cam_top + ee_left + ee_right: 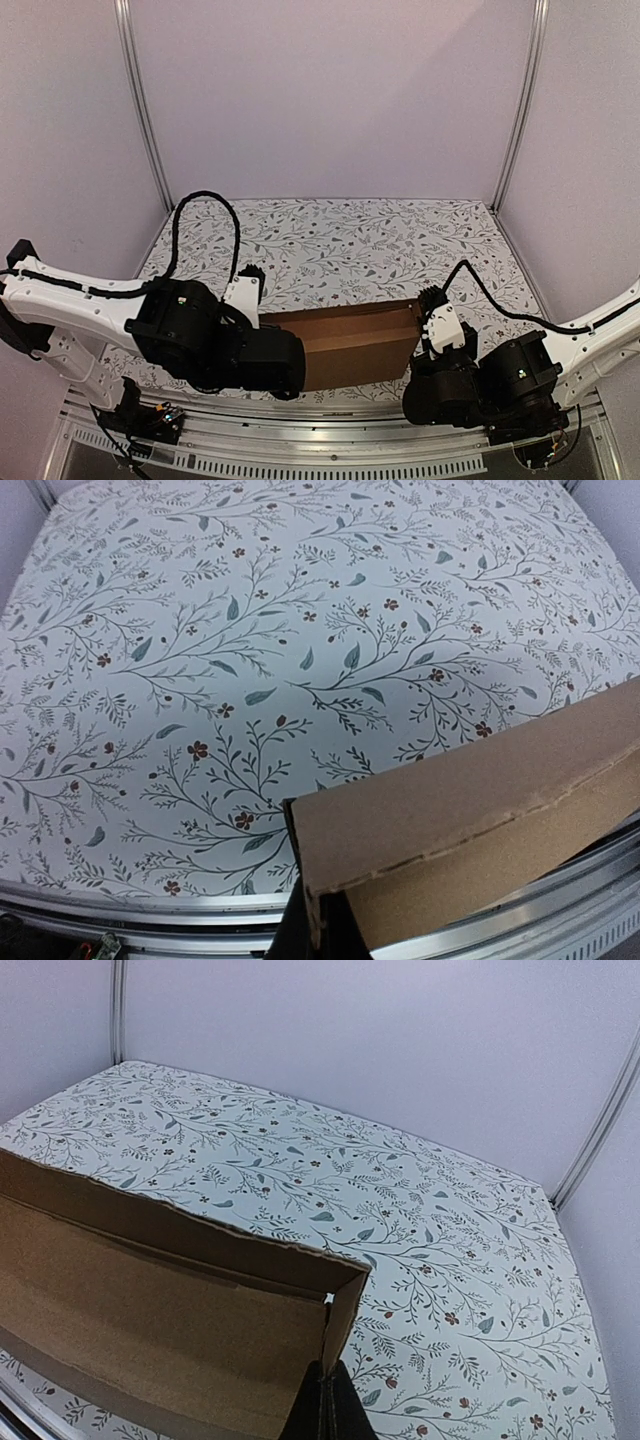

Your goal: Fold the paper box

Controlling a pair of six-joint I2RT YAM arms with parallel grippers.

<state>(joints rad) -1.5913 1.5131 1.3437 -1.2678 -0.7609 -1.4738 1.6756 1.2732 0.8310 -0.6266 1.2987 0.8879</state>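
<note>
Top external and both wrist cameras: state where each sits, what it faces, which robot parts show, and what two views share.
Top external: above and behind the bases, looking down across the floral table; left arm and right arm flank the paper box.
Left wrist: on the left arm, facing forward over the table; left gripper pinches the box's corner.
Right wrist: low at the box's right end, facing the back wall; right gripper pinches its edge.
Shared: both wrist views show the box.

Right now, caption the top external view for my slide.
Left hand and right hand pinch opposite ends of the partly folded paper box at the near edge of the floral table.
</note>
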